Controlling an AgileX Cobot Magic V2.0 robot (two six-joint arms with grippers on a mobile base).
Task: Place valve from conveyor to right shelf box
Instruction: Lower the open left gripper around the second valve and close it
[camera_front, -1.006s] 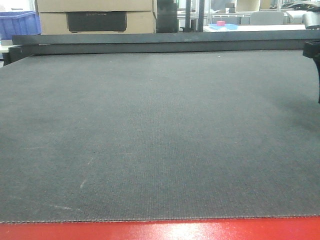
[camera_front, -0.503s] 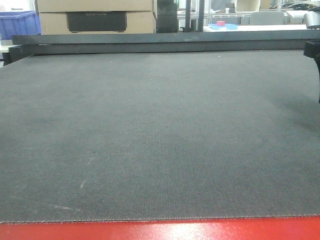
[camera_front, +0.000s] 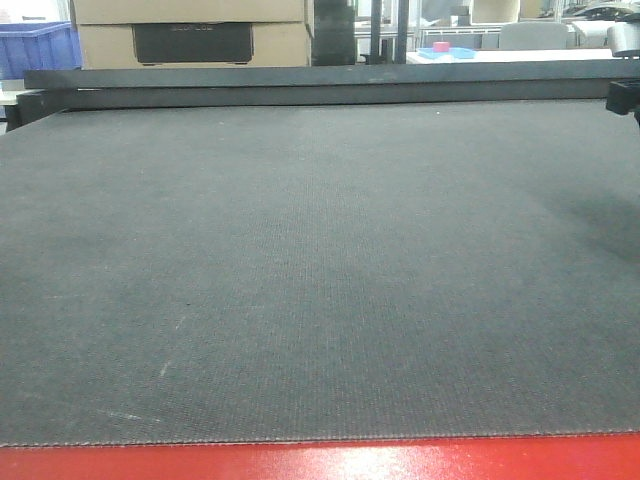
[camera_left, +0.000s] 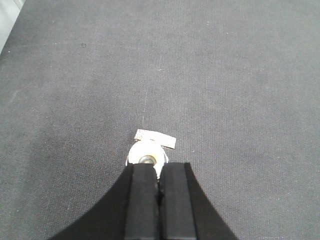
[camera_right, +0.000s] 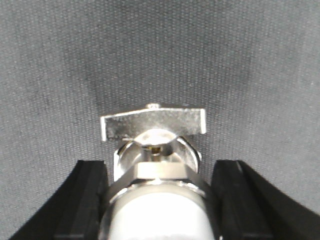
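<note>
The valve (camera_right: 155, 122) is gripped in the right end effector (camera_right: 160, 167), over the conveyor (camera_front: 300, 250). Boxes (camera_front: 190, 30) are stacked beyond at 11 o'clock.

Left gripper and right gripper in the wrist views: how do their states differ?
The left gripper has its pads pressed together; the right gripper has its fingers wide apart. A silver valve fills the right gripper's gap; a second valve shows just beyond the left gripper's tips, and whether they grasp it is hidden. Both have black fingers over the grey conveyor.
</note>
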